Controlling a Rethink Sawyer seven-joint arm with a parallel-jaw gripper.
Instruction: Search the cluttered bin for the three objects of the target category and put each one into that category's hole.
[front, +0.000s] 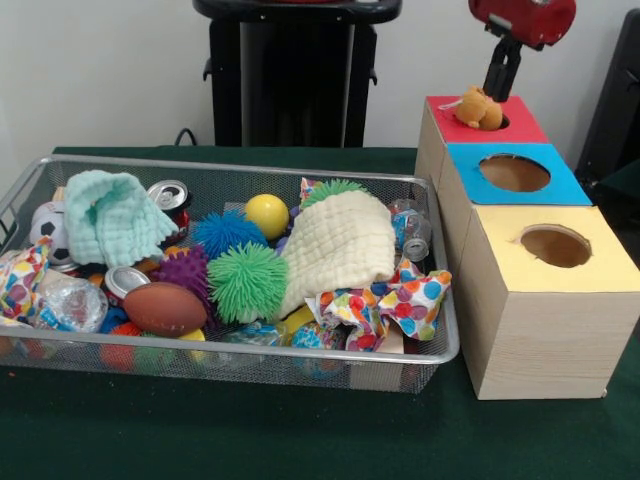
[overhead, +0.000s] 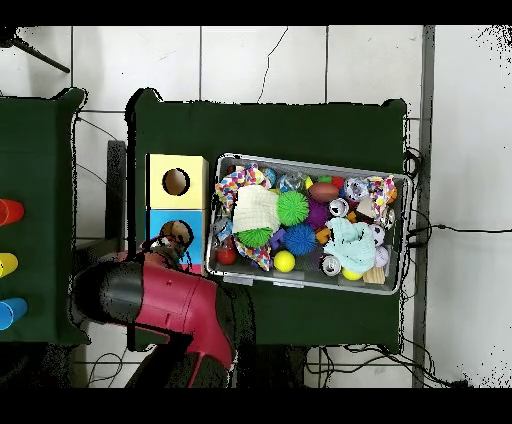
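Observation:
A small tan plush toy (front: 480, 109) lies at the hole of the red box (front: 525, 128), partly sunk into it. My gripper (front: 499, 90) hangs straight above the toy on its black stem, under the red arm (front: 523, 17); whether it touches the toy is unclear. In the overhead view the red arm (overhead: 170, 298) covers the red box and the gripper. The wire bin (front: 250, 172) holds a green spiky ball (front: 247, 282), a blue one (front: 225, 232), a purple one (front: 183, 268), a yellow ball (front: 266, 215), a brown football (front: 165, 308) and a soccer ball (front: 47, 228).
The blue box (front: 560, 187) and yellow box (front: 610, 265) stand in a row before the red one, holes open. The bin also holds a cream cloth (front: 340, 245), a mint cloth (front: 115, 218), dotted fabric (front: 385, 300) and drink cans (front: 168, 195).

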